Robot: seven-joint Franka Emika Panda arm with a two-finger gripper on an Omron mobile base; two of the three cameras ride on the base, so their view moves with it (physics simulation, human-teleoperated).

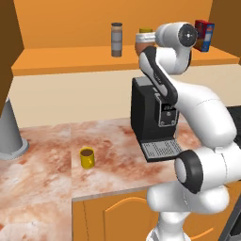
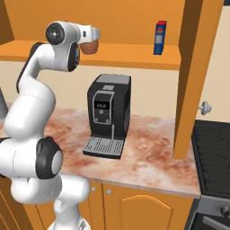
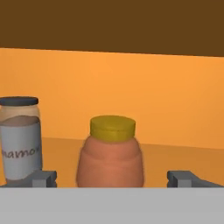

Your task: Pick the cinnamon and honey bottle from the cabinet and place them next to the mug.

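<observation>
Roughly, counts: 1 cinnamon, 1 honey bottle, 1 mug, 1 box, 1 coffee machine.
Cinnamon: upright on cabinet shelf, upper centre of left base view; at left edge of hand view, w/ dark cap and label partly readable.
Honey bottle: upright on same shelf, centre of hand view; in left base view upper centre-right, just right of cinnamon, partly hidden by arm; a gap shows betw. the two in hand view.
Mug: on marble counter, lower-left-centre of left base view, well apart from shelf items, left of coffee machine.
Box: red and blue, upright at right end of shelf, upper right in both base views.
Coffee machine: black, on counter under shelf, centre of right base view.
Arm pose: rises from lower right of left base view, elbow bent, wrist raised to shelf height, hand pointing horiz. into cabinet at honey bottle.
Gripper: released, jaws spread wide; fingertips sit either side of honey bottle's base in hand view, bottle betw. them, no contact visible.
Gripper vs cinnamon: left tip overlaps cinnamon's lower right in hand view; touching or not, can't tell.
</observation>
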